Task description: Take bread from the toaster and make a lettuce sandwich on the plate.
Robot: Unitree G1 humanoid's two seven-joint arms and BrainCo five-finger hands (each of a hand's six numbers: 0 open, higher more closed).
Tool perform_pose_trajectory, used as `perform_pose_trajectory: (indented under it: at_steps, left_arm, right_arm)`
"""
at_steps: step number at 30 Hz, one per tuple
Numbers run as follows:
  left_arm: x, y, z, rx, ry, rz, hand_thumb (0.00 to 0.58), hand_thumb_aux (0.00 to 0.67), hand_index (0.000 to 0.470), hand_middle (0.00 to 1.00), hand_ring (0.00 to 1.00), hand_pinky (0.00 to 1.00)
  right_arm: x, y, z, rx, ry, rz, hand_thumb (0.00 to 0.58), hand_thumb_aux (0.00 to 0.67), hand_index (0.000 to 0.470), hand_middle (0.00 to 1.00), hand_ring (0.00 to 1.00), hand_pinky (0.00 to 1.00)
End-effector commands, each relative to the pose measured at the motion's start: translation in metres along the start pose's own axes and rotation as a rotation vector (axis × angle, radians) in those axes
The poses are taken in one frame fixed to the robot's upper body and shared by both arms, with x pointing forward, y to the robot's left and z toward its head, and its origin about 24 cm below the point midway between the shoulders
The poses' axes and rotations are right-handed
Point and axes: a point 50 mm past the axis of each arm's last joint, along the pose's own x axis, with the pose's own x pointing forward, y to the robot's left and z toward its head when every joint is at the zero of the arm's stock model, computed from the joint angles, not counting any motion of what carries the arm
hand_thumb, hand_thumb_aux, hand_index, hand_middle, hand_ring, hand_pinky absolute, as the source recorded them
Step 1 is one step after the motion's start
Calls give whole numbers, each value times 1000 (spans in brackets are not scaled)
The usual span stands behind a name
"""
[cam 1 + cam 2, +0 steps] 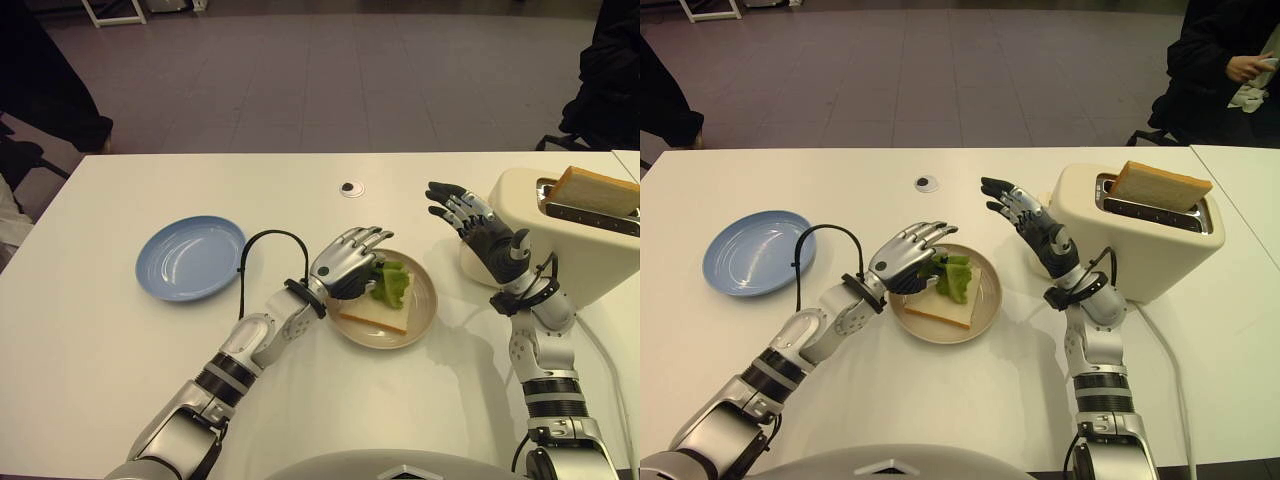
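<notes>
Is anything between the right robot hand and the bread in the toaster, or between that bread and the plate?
Nothing visible between the right robot hand and the bread. Over the plate, though, the left robot hand is open just above the lettuce, blocking the drop spot.

Left hand [345, 264] open just above lettuce [394, 286]; right hand [487, 238] raised, fingers spread.

Lettuce [956, 278] is seen on a bread slice [940, 309] on the tan plate [980, 322], under the left hand [904, 256]; the right hand [1036, 230] is held spread-fingered beside the toaster [1140, 258].
</notes>
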Motion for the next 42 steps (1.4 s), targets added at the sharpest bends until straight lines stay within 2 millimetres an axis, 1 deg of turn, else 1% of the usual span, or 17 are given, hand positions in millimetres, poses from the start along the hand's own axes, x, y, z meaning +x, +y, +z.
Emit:
perform_pose_trajectory:
  at_steps: [1,2,3,4,13,17,20,23,27,29,32,34,36,37,38,39,42]
  left_arm:
    - [-8,-6,-8,15,35,-65,230,150,105,0,0,0]
    - [-9,-7,-9,17,39,-74,100,60,42,0,0,0]
    - [-10,-7,-10,20,41,-82,36,21,15,0,0,0]
    - [-10,-7,-10,22,42,-87,0,0,0,0,0,0]
    - [-17,3,-8,37,34,-72,0,0,0,0,0,0]
    - [-35,36,1,-176,33,148,0,0,0,0,0,0]
    - [-57,54,2,-421,67,320,0,0,0,0,0,0]
    - [-75,49,0,-646,116,396,0,0,0,0,0,0]
    - [-101,19,12,-942,195,454,0,0,0,0,0,0]
    - [-104,4,13,-989,234,452,0,0,0,0,0,0]
    - [-99,-8,17,-1027,215,436,0,0,0,0,0,0]
    - [-99,-5,18,-1055,188,472,0,0,0,0,0,0]
    - [-101,-3,16,-1079,177,506,0,0,0,0,0,0]
    - [-102,-3,16,-1082,173,510,0,0,0,0,0,0]
    - [-102,-3,17,-1087,164,512,0,0,0,0,0,0]
    - [-102,-3,19,-1089,152,508,0,0,0,0,0,0]
    - [-102,-4,24,-1092,127,493,0,0,0,0,0,0]
  right_arm:
    - [4,1,-1,-17,6,25,0,0,0,0,0,0]
    - [4,1,-1,-17,7,28,0,0,0,0,0,0]
    - [4,2,-1,-18,8,30,0,0,0,0,0,0]
    - [4,2,-1,-19,8,32,0,0,0,0,0,0]
    - [3,2,-1,-40,14,35,0,0,0,0,0,0]
    - [3,-4,9,-189,24,57,0,0,0,0,0,0]
    - [0,-25,36,-339,-16,18,0,0,0,0,0,0]
    - [-8,-57,67,-622,23,-30,0,0,0,0,0,0]
    - [-18,-114,100,-980,187,-92,0,0,0,0,0,0]
    - [-25,-139,111,-1140,293,-140,0,0,0,0,0,0]
    - [-44,-174,114,-1351,513,-193,0,0,0,0,0,0]
    - [-58,-194,107,-1380,635,-249,0,0,0,0,0,0]
    - [-67,-201,94,-1375,711,-262,0,0,0,0,0,0]
    - [-69,-201,88,-1365,729,-253,18,11,7,0,0,0]
    - [-70,-200,82,-1354,744,-238,294,200,140,0,0,0]
    - [-71,-198,75,-1339,755,-216,363,260,182,0,0,0]
    - [-66,-190,57,-1283,753,-156,443,344,241,0,0,0]
